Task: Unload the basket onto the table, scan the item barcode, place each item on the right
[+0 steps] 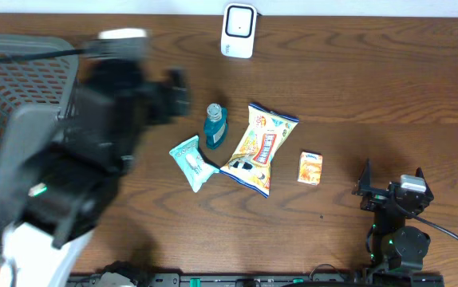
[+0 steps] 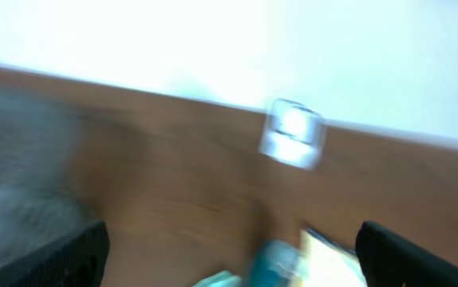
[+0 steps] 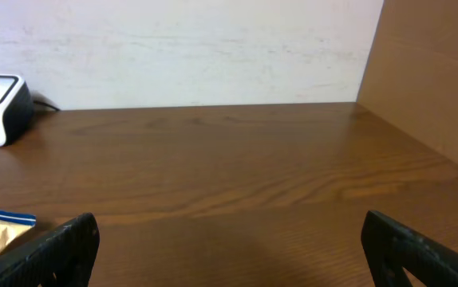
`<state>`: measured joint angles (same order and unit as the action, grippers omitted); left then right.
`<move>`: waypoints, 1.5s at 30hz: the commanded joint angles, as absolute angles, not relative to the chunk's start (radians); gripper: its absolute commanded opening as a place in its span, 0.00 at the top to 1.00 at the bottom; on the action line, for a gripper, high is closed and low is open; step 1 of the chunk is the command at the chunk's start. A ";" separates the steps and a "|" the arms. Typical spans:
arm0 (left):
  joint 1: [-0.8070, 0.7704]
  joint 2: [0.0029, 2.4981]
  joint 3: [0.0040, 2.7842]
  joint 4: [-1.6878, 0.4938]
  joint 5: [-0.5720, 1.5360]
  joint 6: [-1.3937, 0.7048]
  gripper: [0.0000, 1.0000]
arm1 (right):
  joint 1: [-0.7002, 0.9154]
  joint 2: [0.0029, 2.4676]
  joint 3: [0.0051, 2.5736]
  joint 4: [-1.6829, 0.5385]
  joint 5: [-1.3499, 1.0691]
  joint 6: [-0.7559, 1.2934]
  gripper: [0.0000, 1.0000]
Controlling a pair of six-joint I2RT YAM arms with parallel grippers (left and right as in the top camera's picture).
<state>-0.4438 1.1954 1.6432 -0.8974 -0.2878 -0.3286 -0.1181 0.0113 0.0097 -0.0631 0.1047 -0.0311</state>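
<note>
- Four items that could be scanned lie together mid-table: a blue bottle [image 1: 215, 126], a snack bag [image 1: 259, 149], a small teal packet [image 1: 191, 162] and a little orange box [image 1: 310, 168]. The packet's corner touches the bag, and the box sits apart to the right.
- The scanner [image 1: 238, 30] stands at the table's [image 1: 357, 88] far edge, well apart from them.
- The bag looks light, puffy and slick, so a pinch on its sealed end seam would probably hold best.
- The box looks stiff and light, easy to clamp across its narrow sides. The packet is likely soft.
- The bottle looks rigid, smooth and heavier, so its body is the safer hold.
- The left gripper [image 2: 230, 239] is blurred, with its fingers spread wide and nothing between them.
- The right gripper [image 1: 392, 182] rests near the table's front right, jaws wide apart and empty.
- The grey basket [image 1: 5, 88] sits at the left. Its visible mesh shows nothing inside, and the arm hides the rest.
</note>
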 commanded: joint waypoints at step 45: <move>0.677 1.622 1.494 -1.249 0.080 -1.212 0.02 | -0.124 0.007 0.005 -0.064 0.106 -0.039 0.01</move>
<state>0.6727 1.5707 1.5005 -1.2289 0.0769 -0.9733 -0.1181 0.0113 0.0097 -0.0631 0.1043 -0.0311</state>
